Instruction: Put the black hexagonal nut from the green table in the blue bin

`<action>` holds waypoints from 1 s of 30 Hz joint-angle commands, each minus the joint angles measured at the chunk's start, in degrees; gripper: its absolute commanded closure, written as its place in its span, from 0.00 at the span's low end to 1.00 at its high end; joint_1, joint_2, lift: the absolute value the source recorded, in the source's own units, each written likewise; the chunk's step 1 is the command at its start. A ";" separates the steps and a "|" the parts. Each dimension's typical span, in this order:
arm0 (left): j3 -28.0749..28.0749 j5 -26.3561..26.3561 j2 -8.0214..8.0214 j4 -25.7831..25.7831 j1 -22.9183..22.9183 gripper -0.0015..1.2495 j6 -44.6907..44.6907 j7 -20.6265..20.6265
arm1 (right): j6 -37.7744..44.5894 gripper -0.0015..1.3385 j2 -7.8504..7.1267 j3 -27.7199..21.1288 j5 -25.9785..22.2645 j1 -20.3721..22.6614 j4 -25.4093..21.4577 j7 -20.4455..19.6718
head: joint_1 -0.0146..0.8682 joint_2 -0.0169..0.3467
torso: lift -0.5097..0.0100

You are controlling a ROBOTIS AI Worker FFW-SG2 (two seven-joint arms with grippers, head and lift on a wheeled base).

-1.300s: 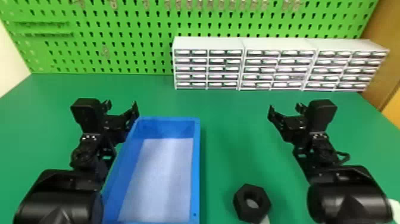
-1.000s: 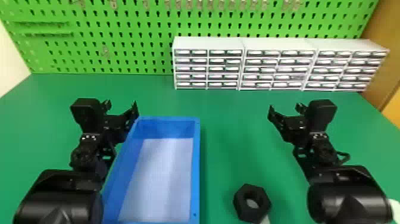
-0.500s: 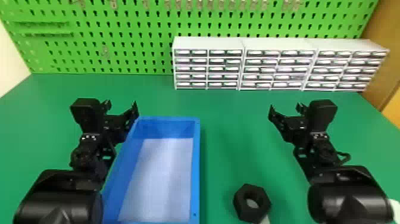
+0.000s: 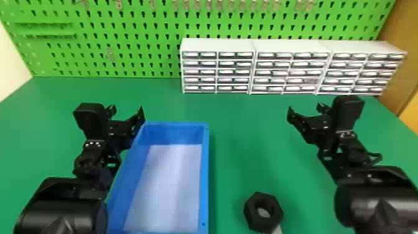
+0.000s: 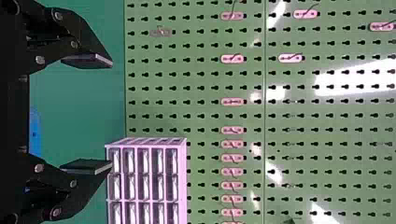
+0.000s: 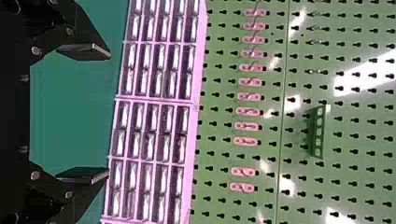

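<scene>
In the head view the black hexagonal nut (image 4: 263, 212) lies on the green table (image 4: 242, 140) near the front edge, right of the blue bin (image 4: 204, 174). A small pale piece touches its lower side. My left gripper (image 4: 127, 109) is over the bin's far left corner, fingers apart; the left wrist view has this gripper (image 5: 112, 114) open with nothing between its fingers. My right gripper (image 4: 304, 109) stands beyond the nut and to its right; seen from its own wrist, the gripper (image 6: 109, 114) is open and holds nothing.
White drawer cabinets (image 4: 217, 45) line the back of the table, before a green pegboard (image 4: 140, 56) with small hooks. Bare tabletop (image 4: 248, 124) lies between the bin and my right arm. A brown panel (image 4: 401, 62) borders the right side.
</scene>
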 commanded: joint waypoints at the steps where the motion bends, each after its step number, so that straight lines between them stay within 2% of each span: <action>1: -0.06 0.01 0.00 0.01 0.00 0.39 0.00 -0.07 | 7.92 0.28 0.19 -2.08 1.99 0.72 -6.34 1.71 | 0.79 0.19 | 0.80; 3: -0.06 0.01 0.00 -0.08 0.00 0.39 0.00 0.01 | 11.70 0.28 -0.07 -2.52 2.87 0.81 -9.24 3.29 | 0.79 0.19 | 0.80; 7: -0.06 0.01 0.00 0.01 -0.09 0.39 0.00 0.01 | 18.91 0.27 -1.74 -1.64 3.13 0.81 -13.46 4.35 | 0.79 0.19 | 0.80; 16: -0.14 -0.08 0.00 0.01 -0.09 0.39 0.00 0.01 | 37.28 0.27 -5.43 1.53 6.74 -0.42 -21.37 11.99 | 0.79 0.19 | 0.80; 26: 0.12 -0.34 0.00 0.01 0.00 0.39 0.00 0.01 | 49.85 0.23 -11.93 8.82 8.67 -1.92 -25.15 20.26 | 0.79 0.19 | 0.80; 30: 0.29 -0.43 0.09 0.01 0.17 0.39 0.09 -0.07 | 53.27 0.23 -14.66 12.51 8.76 -2.97 -26.29 21.57 | 0.79 0.19 | 0.80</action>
